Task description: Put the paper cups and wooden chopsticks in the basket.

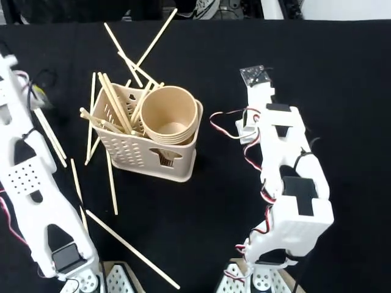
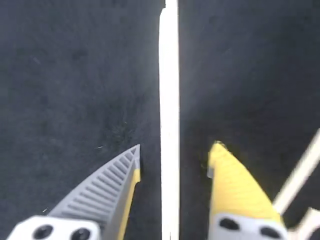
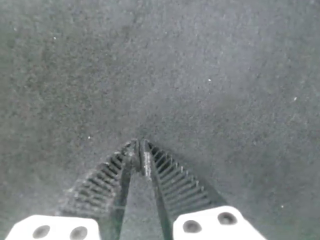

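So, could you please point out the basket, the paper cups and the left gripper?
basket (image 1: 131, 152), high view, perforated front wall.
paper cups (image 1: 170, 116), high view, inside the top cup.
left gripper (image 2: 176, 146), left wrist view, midway between its fingertips.

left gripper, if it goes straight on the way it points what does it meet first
Most likely the chopstick, which runs between the open fingers of the left gripper on the black table. Depth is unclear, so the fingertips could touch the table beside it first.

Beige basket (hole-dotted); black table
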